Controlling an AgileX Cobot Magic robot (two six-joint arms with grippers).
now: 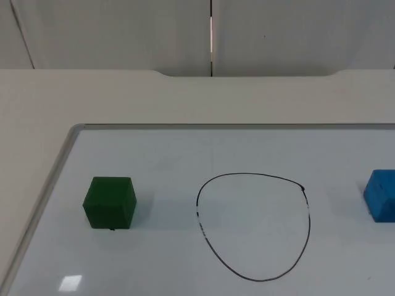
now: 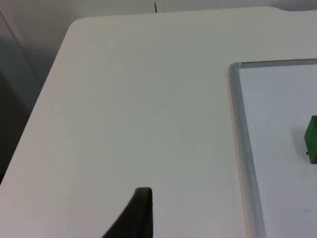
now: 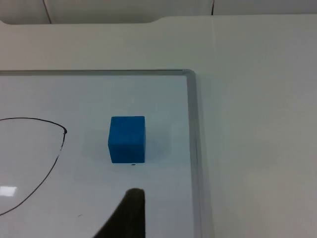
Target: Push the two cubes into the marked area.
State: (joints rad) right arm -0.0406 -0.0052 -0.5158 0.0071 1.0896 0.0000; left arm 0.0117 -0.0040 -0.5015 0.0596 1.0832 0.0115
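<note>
Both cubes lie outside the drawn ring (image 1: pixel 253 227) — green cube (image 1: pixel 110 202) beyond the left fingers (image 2: pixel 140 208), blue cube (image 3: pixel 127 139) just ahead of the right fingers (image 3: pixel 131 208), ready for pushing; whether either pair is open, I cannot tell.

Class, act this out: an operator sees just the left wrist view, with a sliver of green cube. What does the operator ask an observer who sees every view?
Operator: Any marked area?
Observer: A black loop drawn on the whiteboard; the green cube sits outside it.
Operator: The second cube?
Observer: A blue cube lies outside the loop's other side, ahead of the right pincer.
</note>
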